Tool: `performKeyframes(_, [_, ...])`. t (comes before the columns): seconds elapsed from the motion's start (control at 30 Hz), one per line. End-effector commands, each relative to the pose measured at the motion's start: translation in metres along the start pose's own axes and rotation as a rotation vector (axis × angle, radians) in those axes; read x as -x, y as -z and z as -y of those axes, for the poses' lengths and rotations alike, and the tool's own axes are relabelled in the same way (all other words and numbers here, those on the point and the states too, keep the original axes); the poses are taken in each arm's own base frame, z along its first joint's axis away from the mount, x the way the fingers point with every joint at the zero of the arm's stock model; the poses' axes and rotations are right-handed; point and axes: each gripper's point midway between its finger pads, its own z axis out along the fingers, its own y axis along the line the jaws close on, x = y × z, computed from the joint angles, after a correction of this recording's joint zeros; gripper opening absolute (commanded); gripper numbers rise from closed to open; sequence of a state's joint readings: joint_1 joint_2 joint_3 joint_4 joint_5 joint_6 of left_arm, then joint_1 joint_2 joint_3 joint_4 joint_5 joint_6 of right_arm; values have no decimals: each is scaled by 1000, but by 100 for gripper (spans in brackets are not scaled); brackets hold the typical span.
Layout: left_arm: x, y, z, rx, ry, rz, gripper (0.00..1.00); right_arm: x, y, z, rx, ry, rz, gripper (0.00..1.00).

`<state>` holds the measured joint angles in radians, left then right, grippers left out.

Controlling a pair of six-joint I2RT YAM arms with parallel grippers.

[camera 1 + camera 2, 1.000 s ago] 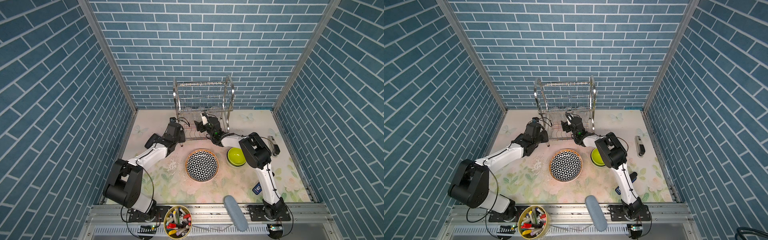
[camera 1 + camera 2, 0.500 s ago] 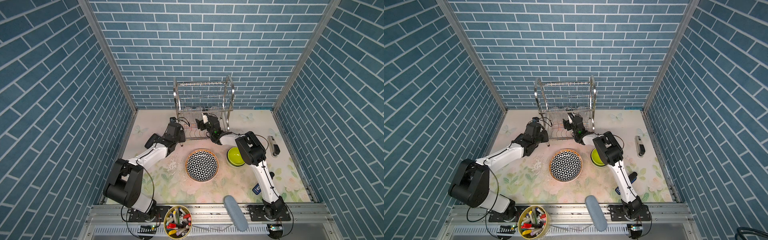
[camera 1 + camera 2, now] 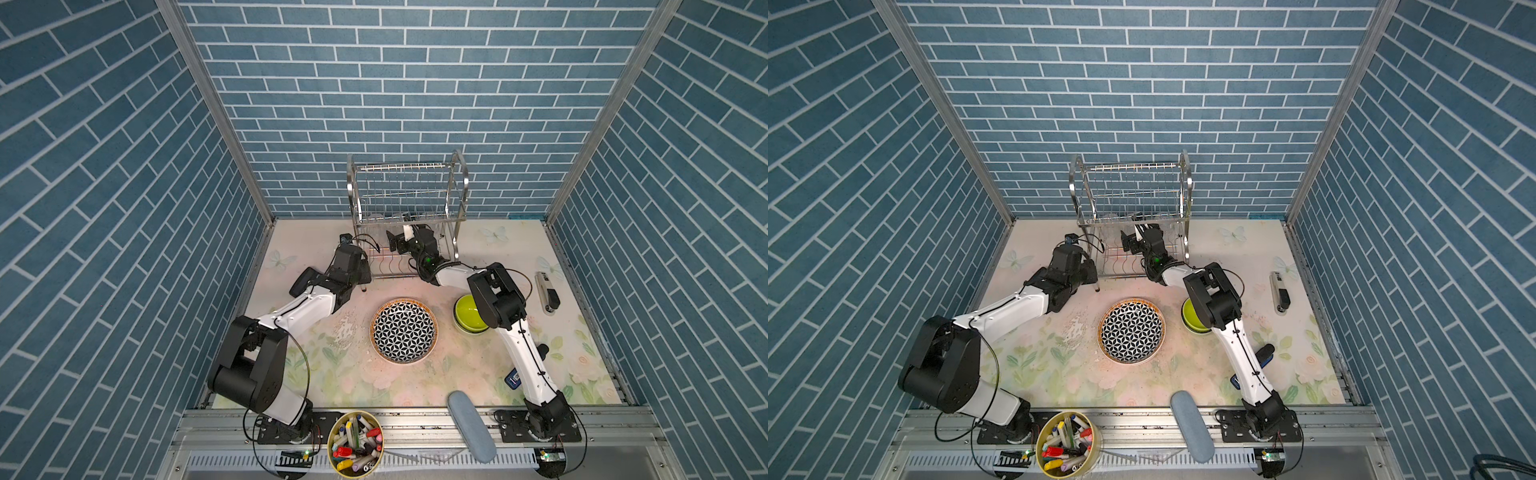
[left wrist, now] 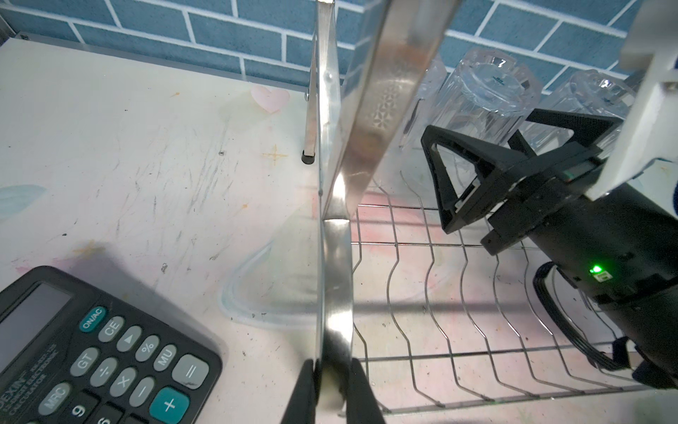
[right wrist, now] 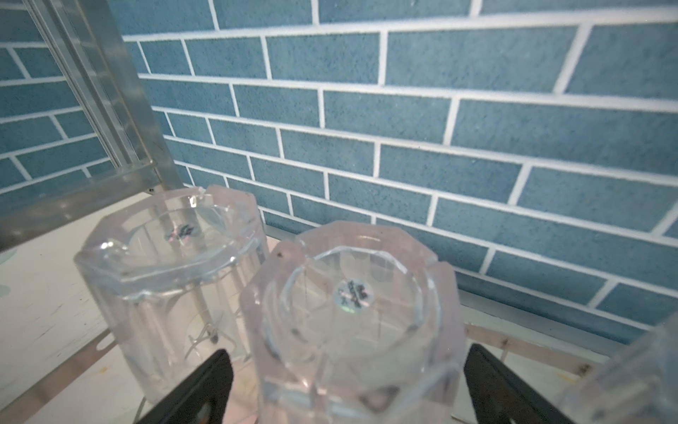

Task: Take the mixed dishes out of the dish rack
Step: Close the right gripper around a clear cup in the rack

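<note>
Inverted clear glass tumbler (image 5: 348, 312) is straddled by the released right claw (image 5: 346, 358); stainless-steel wire dish rack (image 4: 335, 293) is clenched by the left claw (image 4: 332, 367).

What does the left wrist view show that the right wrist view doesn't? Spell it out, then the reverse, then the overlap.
Only left wrist: a calculator, and the left claw shut on the dish rack frame. Only right wrist: one upturned tumbler seen sitting between open fingers. Both: the right claw, clear tumblers, the blue brick wall.
</note>
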<state>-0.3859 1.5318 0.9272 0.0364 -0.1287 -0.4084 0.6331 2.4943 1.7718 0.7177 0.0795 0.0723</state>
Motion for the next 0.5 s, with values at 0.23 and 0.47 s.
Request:
performKeyframes(0.23, [-50, -12, -12, 23, 21, -163, 6, 14, -23, 27, -81, -12, 41, 98])
performKeyframes(0.47, [-50, -13, -12, 27, 19, -167, 6, 14, -33, 31, -87, -3, 35, 91])
